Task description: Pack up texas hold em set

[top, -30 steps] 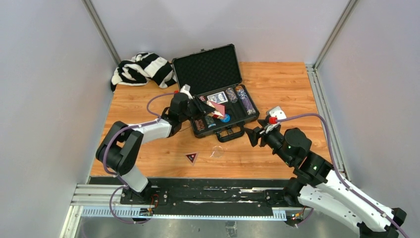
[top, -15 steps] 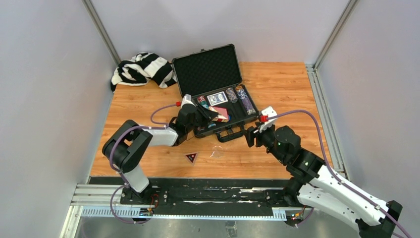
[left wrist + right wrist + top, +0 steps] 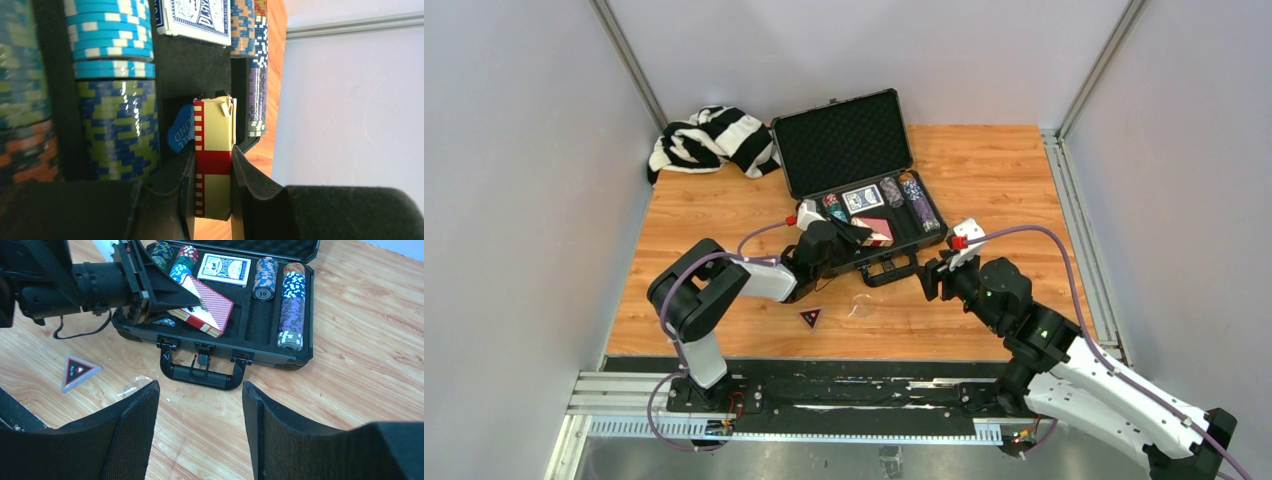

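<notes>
Left wrist view shows blue disc behind clamped red deck.

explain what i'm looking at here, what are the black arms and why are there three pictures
These are two robot arms bolted to a wooden table, each ending in a two-finger gripper. One picture looks down from overhead; the other two come from cameras on each wrist, showing that arm's own fingers. On the table stands an open black case with poker chips and a blue pack of cards. A striped cloth and a small triangular marker lie outside it. The left gripper is clamped on a red pack of cards, tilted over the case. The right gripper is open and empty, near the case handle.
</notes>
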Robot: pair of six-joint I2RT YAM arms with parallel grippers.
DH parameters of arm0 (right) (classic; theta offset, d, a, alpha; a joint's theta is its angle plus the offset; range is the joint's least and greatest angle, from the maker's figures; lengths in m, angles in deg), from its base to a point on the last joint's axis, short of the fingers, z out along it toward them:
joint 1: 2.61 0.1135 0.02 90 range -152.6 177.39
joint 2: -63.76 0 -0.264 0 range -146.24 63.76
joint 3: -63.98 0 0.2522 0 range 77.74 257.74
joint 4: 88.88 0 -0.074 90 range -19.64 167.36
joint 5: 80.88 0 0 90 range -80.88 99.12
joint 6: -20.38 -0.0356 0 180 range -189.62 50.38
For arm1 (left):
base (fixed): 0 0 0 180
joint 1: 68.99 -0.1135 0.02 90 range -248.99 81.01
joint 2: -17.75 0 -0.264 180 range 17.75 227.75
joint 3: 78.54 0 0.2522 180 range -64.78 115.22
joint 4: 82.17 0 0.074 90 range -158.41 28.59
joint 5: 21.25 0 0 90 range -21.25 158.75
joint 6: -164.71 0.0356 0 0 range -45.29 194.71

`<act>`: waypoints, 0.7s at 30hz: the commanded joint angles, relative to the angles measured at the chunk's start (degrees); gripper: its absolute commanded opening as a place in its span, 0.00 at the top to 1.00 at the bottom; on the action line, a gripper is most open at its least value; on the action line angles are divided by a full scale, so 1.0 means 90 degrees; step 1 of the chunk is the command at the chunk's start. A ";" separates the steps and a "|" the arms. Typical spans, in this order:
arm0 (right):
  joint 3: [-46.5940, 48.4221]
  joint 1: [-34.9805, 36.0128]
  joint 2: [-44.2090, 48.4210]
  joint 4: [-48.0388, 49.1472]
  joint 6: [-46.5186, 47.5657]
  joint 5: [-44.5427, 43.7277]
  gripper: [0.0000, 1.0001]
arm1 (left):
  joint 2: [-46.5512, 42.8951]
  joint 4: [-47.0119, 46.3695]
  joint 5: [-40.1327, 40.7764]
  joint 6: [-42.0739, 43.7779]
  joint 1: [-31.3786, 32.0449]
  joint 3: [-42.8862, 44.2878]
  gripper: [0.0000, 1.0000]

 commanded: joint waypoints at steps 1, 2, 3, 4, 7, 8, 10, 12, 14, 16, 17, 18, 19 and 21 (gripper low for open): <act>-0.0055 -0.0038 -0.0058 0.0028 -0.0060 -0.0015 0.39 | 0.0602 0.0207 0.0030 0.0160 0.0109 0.0319 0.95; -0.0052 -0.0038 -0.0110 0.0044 -0.0061 -0.0051 0.39 | 0.0671 0.0210 -0.0069 0.0180 0.0114 0.0397 0.88; -0.0052 -0.0038 -0.0158 0.0059 -0.0052 -0.0058 0.39 | 0.0718 0.0214 -0.0180 0.0246 0.0109 0.0468 0.80; -0.0052 -0.0038 -0.0206 0.0070 -0.0050 -0.0059 0.39 | 0.0725 0.0232 -0.0234 0.0318 0.0116 0.0509 0.71; -0.0071 -0.0035 -0.0270 0.0124 -0.0077 -0.0059 0.39 | 0.0599 0.0452 -0.0199 0.0574 0.0109 0.0520 0.49; -0.0085 -0.0035 -0.0271 0.0147 -0.0079 -0.0049 0.39 | 0.0499 0.0694 -0.0118 0.0754 0.0109 0.0542 0.39; -0.0102 -0.0038 -0.0262 0.0167 -0.0097 -0.0049 0.39 | 0.0233 0.1468 0.0098 0.1174 0.0109 0.0686 0.19; -0.0119 -0.0038 -0.0243 0.0197 -0.0108 -0.0030 0.39 | -0.0053 0.2220 0.0316 0.1600 0.0111 0.0896 0.08; -0.0133 -0.0039 -0.0256 0.0241 -0.0109 -0.0029 0.39 | -0.0351 0.2801 0.0508 0.1984 0.0109 0.1104 0.04; -0.0128 -0.0047 -0.0309 0.0274 -0.0109 -0.0024 0.39 | -0.0555 0.3525 0.0835 0.2336 0.0109 0.1371 0.04; -0.0134 -0.0048 -0.0331 0.0301 -0.0114 -0.0014 0.39 | -0.0626 0.3945 0.1007 0.2482 0.0109 0.1530 0.03; -0.0133 -0.0048 -0.0359 0.0331 -0.0118 -0.0011 0.39 | -0.0685 0.4333 0.1175 0.2596 0.0109 0.1682 0.03; -0.0132 -0.0048 -0.0393 0.0365 -0.0119 0.0006 0.39 | -0.0743 0.4622 0.1323 0.2697 0.0109 0.1792 0.02; -0.0130 -0.0047 -0.0469 0.0464 -0.0118 0.0032 0.39 | -0.0851 0.4955 0.1477 0.2862 0.0109 0.1889 0.02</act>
